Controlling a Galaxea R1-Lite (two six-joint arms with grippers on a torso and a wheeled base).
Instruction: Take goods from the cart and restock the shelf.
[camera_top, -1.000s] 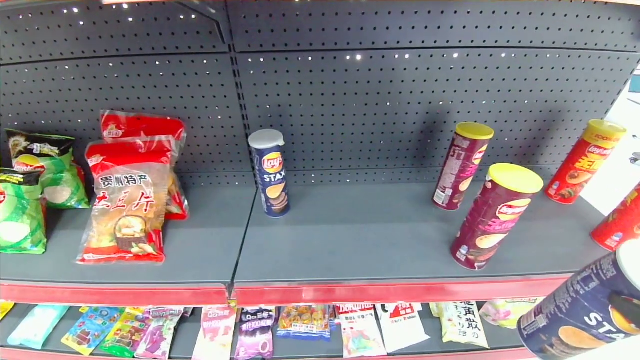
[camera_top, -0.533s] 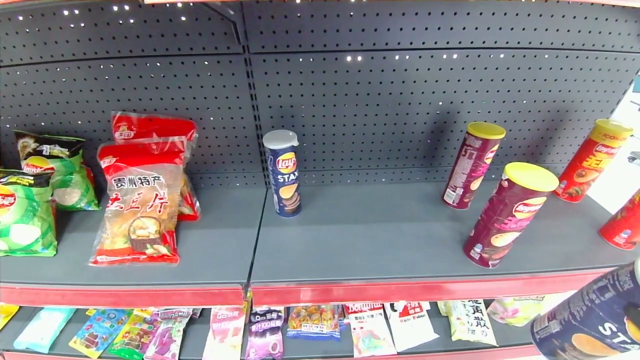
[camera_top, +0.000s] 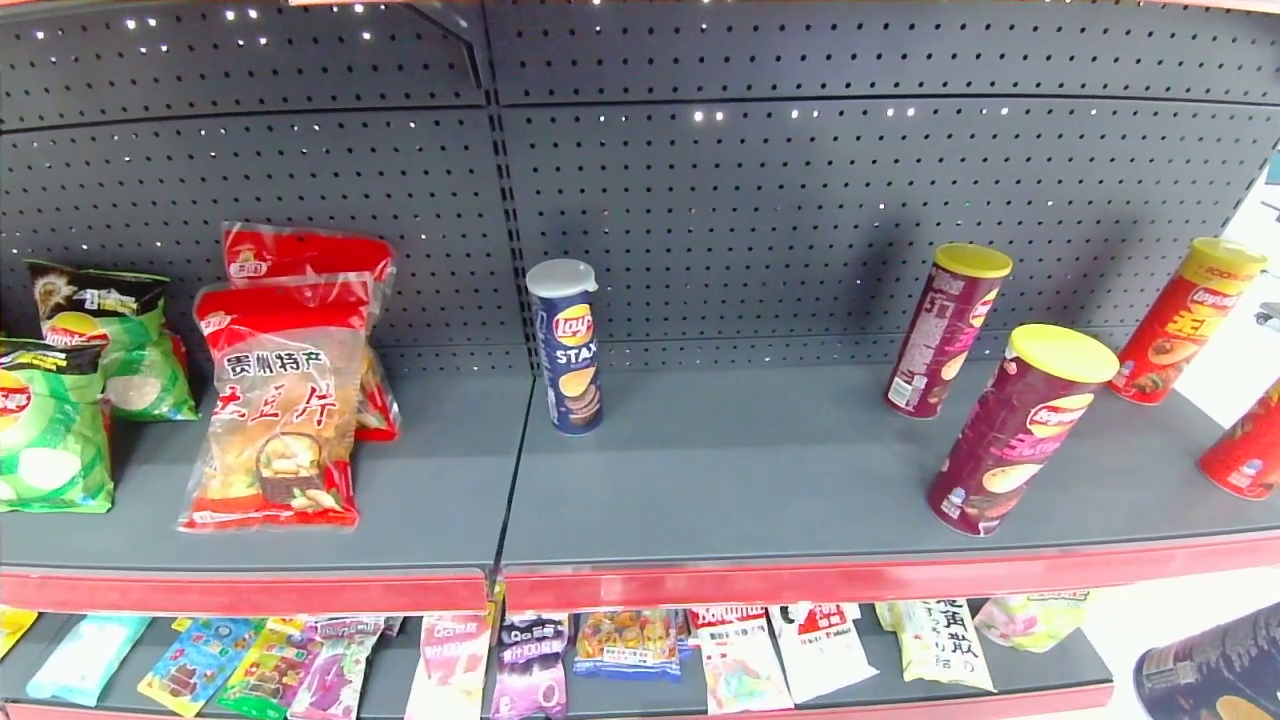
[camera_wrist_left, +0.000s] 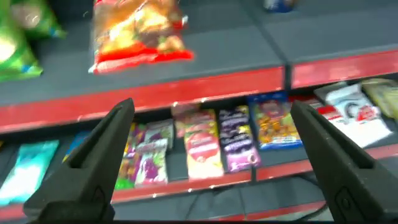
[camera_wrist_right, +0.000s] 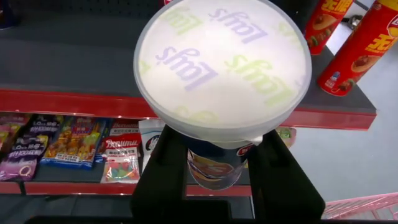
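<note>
Right wrist view, right fingers (camera_wrist_right: 165, 177) gripping chip can (camera_wrist_right: 222, 68), left wrist view, left fingers (camera_wrist_left: 93, 168) wide

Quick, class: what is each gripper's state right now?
Left gripper: open, jaws wide apart, holding nothing.
Right gripper: shut on the blue chip can.

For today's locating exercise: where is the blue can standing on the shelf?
In the head view, the blue can stands upright at the back of the upper shelf, right of the red snack bags and left of the purple cans.
</note>
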